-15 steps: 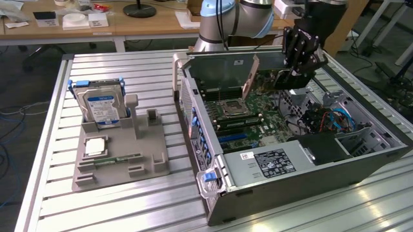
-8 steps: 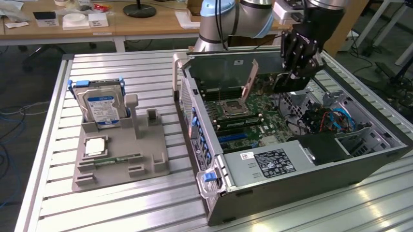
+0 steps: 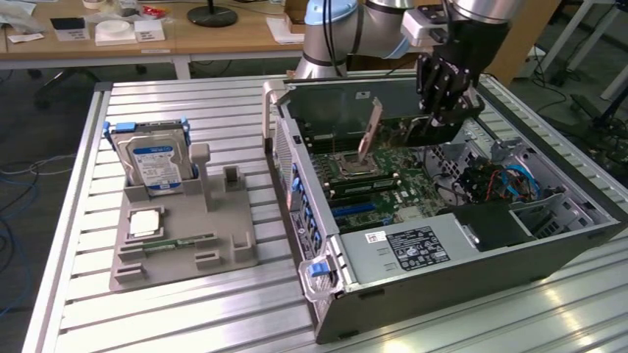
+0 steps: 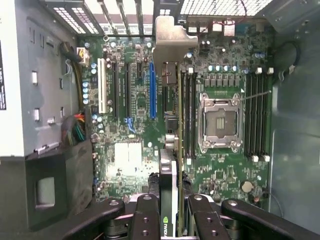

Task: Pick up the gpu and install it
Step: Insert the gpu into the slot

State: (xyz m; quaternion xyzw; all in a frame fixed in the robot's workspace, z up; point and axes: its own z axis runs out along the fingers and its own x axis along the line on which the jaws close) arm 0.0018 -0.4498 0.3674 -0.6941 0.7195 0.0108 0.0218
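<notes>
Room: office bkgd; wooden desks (image 3: 147, 40) w/ small clutter behind the rig
Surface: ribbed metal table (image 3: 196, 323); open pc case (image 3: 471, 250) lying on its side toward the exterior view's right
Holder: grey tray (image 3: 182, 257) on the exterior view's left, well apart from the case; hard drive (image 3: 155, 162) w/ blue-white label standing upright in it; green memory stick (image 3: 182, 241) lying flat in it
Gripper: gripper (image 3: 443, 110) above the far part of the case, pointing down; fingers (image 4: 147, 215) clamped on either side of the card
Gpu: gpu (image 4: 170, 175) held edge-on in the gripper, over the green board (image 4: 125, 155); also seen as a dark slab under the fingers (image 3: 432, 132); silver bracket (image 4: 172, 42) at the end toward the case's slotted wall
Position: in the wrist view the card lines up between the blue slot (image 4: 152, 90) and the cpu socket (image 4: 220, 122); can't tell if it touches the board
</notes>
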